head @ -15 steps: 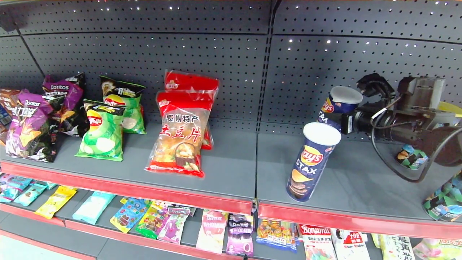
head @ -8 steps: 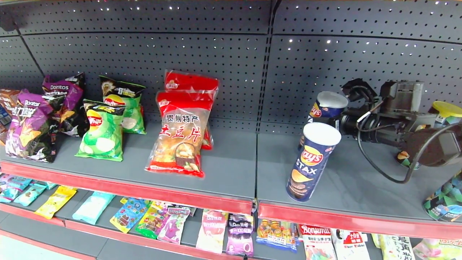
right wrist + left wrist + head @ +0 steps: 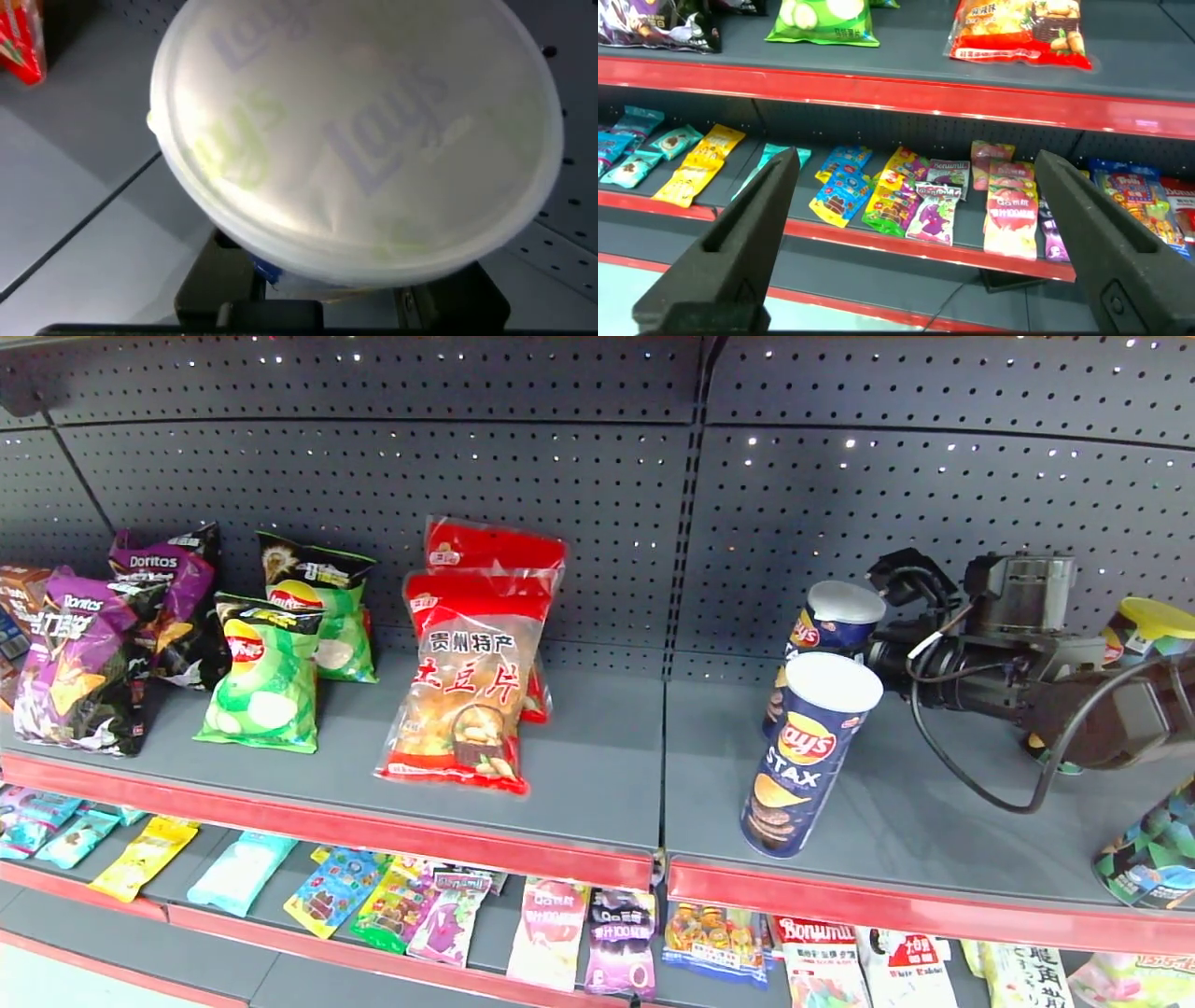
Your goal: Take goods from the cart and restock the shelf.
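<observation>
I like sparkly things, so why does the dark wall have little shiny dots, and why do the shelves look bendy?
Head view: light shines through some holes in the pegboard wall as bright dots; the red shelf edge bows, likely from the lens bending straight lines; the front red bag shows white glare. Right wrist view: the lid of the rear can looks pale and glowing.

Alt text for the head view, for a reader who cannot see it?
The right gripper holds a blue chip can toward the back of a grey shelf, just behind a matching can standing near the front edge. Snack bags stand further to the left on the same shelf.
</observation>
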You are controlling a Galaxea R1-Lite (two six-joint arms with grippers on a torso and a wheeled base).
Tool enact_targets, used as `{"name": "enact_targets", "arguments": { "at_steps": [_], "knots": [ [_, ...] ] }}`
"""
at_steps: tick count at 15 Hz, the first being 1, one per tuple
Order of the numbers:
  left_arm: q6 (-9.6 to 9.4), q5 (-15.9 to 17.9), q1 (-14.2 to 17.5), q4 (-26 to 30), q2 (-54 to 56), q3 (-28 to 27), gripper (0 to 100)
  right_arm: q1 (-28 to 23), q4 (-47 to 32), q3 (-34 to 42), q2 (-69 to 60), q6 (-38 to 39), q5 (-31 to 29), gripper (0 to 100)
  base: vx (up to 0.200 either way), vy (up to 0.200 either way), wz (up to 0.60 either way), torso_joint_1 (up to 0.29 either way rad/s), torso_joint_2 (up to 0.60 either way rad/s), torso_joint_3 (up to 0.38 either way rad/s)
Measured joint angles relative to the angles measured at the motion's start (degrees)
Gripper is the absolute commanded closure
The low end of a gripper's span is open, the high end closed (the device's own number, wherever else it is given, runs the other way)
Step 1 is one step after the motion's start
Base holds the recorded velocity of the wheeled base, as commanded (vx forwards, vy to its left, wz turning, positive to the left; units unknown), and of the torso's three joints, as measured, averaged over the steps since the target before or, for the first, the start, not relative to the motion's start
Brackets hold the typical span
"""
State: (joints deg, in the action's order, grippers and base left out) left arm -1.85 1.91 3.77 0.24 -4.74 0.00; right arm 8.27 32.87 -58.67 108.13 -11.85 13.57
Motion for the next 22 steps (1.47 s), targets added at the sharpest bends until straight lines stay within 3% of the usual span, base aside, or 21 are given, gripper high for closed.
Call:
{"name": "enact_targets", "arguments": {
  "at_steps": [10,22],
  "knots": [
    [0.0,0.02,-0.02,0.0,0.0,0.0,0,0.33,0.5,1.67,-1.05,0.09,-0.55,0,0.0,0.0,0.0,0.0,0.0,0.0],
    [0.0,0.02,0.0,0.0,0.0,0.0,0,-0.37,0.5,18.41,-16.81,0.46,-3.28,0,0.0,0.0,0.0,0.0,0.0,0.0]
  ]
}}
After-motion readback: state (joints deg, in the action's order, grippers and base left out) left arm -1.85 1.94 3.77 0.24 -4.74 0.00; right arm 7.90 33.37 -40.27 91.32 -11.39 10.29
